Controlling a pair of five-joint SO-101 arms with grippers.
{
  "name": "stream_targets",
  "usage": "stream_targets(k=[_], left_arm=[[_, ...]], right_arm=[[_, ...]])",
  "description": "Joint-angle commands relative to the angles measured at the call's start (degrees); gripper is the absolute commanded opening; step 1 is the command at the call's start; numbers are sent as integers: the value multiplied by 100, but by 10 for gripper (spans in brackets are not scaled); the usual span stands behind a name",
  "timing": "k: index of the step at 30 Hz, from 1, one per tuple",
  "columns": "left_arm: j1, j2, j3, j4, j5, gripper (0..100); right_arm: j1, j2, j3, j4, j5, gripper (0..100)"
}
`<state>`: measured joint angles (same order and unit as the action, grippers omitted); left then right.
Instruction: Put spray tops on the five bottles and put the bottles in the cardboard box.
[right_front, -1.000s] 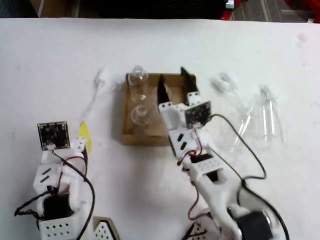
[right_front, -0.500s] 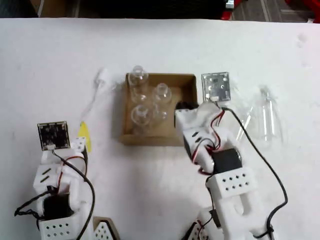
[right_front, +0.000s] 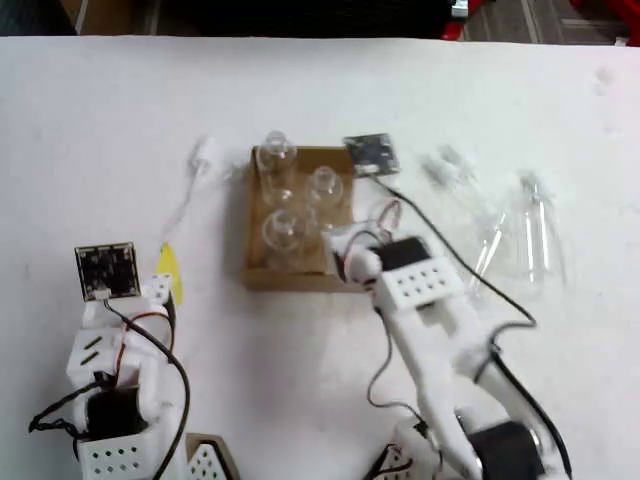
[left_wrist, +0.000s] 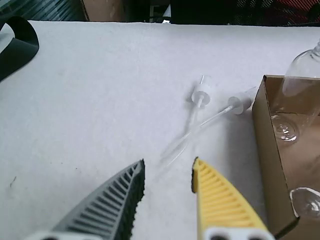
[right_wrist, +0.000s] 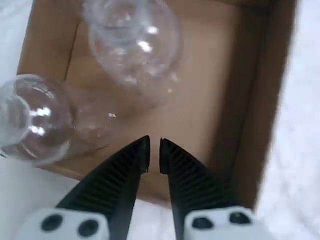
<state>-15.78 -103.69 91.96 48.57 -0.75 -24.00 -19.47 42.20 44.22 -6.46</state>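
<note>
- Boxing bottles looks like the step in hand: three bottles (right_front: 280, 230) stand in the cardboard box (right_front: 300, 279).
- Right pincer (right_wrist: 154, 152) over the box's bare floor, jaws nearly together, empty.
- Left pincer (left_wrist: 167, 182) apart, empty; spray tops (left_wrist: 200, 93) at the box's 10 o'clock.
- Next: cap and fetch the loose bottles (right_front: 530, 235) on the worktop (right_front: 100, 100), at the box's 3 o'clock.

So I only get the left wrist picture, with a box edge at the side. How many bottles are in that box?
Observer: Three bottles stand in the cardboard box, going by the high view.
Operator: And where is the other arm?
Observer: Its right tool hangs over the box's bare floor, closed and holding nothing.
Operator: Any bottles outside the box?
Observer: At least one clear bottle lies on the table, right of the box in the high view.
</note>
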Motion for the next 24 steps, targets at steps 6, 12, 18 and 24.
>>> stream_targets(k=[6, 12, 18, 24], left_arm=[[75, -66, -53, -114, -70, 158], [84, -66, -53, -123, -70, 158], [84, -66, -53, -123, -70, 158], [84, -66, -53, -114, -70, 158]], right_arm=[[-127, 1473, -703, -541, -70, 16], [-321, 1631, -756, -541, -70, 16], [-752, 1684, -782, -558, -70, 16], [-637, 1684, -765, -558, -70, 16]])
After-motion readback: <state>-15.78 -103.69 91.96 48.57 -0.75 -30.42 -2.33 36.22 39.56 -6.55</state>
